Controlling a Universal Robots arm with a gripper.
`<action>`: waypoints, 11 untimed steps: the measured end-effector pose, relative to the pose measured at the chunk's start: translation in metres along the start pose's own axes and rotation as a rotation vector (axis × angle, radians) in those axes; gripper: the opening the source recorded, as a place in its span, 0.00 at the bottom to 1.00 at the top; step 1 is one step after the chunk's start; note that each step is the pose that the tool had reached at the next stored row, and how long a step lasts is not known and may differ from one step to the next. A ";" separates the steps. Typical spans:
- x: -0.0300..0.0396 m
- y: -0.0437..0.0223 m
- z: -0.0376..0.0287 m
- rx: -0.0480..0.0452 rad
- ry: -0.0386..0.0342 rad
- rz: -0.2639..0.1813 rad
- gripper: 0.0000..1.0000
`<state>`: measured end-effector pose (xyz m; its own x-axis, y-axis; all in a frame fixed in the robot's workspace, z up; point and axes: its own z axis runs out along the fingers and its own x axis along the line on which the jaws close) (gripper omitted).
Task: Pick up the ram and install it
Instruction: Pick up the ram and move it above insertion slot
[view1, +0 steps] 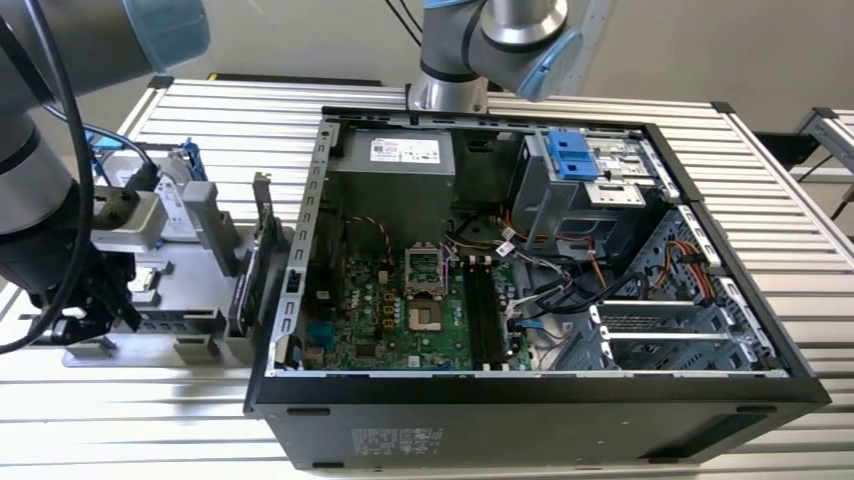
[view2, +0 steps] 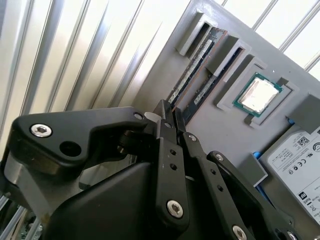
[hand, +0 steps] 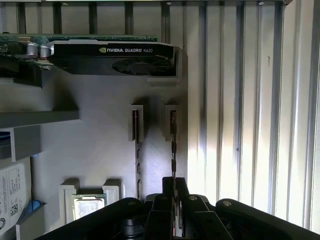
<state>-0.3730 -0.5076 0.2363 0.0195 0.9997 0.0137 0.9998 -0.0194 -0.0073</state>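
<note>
Slatted metal tabletop carries a grey tray at the exterior view's left, where the end effector, fingers nearly together, seemingly pinches the ram standing in its slot: grasping step, and freeing it likely calls for a straight pull.

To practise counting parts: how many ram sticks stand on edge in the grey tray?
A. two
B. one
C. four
A: the second wrist view shows one ram stick and a second ram stick side by side in the grey tray.
</note>
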 end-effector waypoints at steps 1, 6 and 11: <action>0.0000 0.0000 -0.0006 -0.0001 0.0001 0.000 0.00; 0.0001 0.0000 -0.0036 -0.0001 0.0001 0.000 0.00; 0.0001 0.0000 -0.0062 -0.0001 0.0001 0.000 0.00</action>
<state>-0.3729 -0.5076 0.2426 0.0195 0.9997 0.0138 0.9998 -0.0194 -0.0072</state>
